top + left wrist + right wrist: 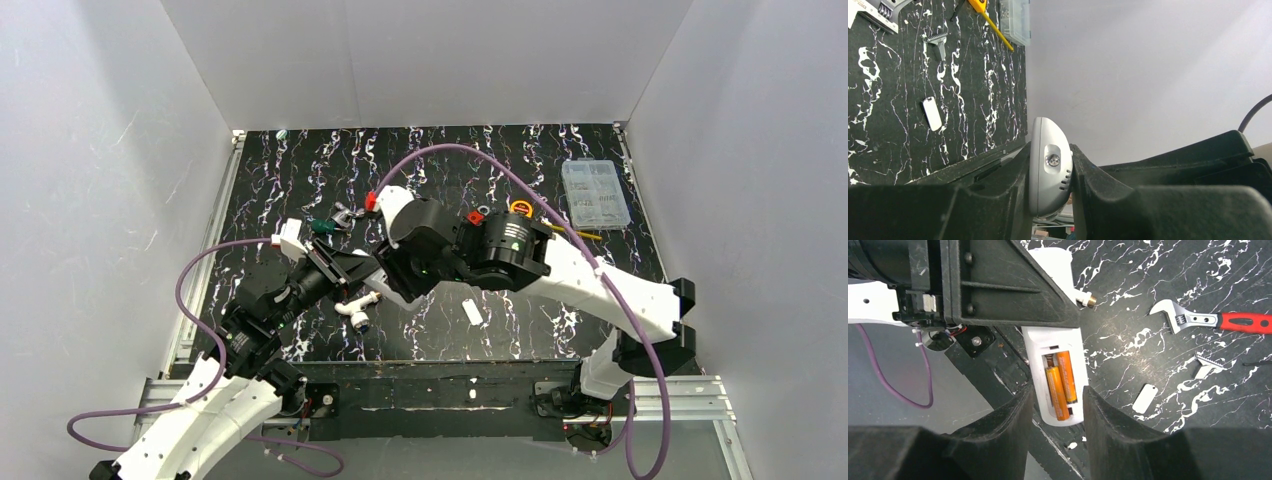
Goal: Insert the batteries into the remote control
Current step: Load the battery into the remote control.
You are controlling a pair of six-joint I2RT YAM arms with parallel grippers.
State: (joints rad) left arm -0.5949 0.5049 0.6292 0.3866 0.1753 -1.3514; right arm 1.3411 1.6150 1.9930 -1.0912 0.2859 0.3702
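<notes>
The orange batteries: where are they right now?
In the right wrist view, both batteries lie side by side in the open back of the white remote, which the left gripper holds.

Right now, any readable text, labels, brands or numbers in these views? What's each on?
No text reads cleanly in any view.
batteries: dark print along the orange casing, too blurred to read.
wrench: marks on the metal near the head, too small to read.
remote control: no print visible on its back.
parts box: no legible label.
</notes>
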